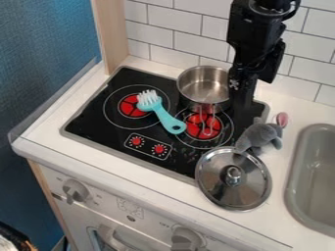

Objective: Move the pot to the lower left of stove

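Metal pot (203, 84) is seen at upper R of blk stove (88, 120), w/ gripper (241, 98) positioned at its R side; grip state can't be told. Brush (163, 113) is laid L of pot; lid (231, 188) is placed nr plush (260, 136).

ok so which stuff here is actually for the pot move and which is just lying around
For the job:
pot, toward the back of the stove
stove, where it gets moved
gripper, at the pot's rim

Just lying about:
turquoise brush, on the stove
metal lid, at the stove's front corner
grey soft toy, behind the lid
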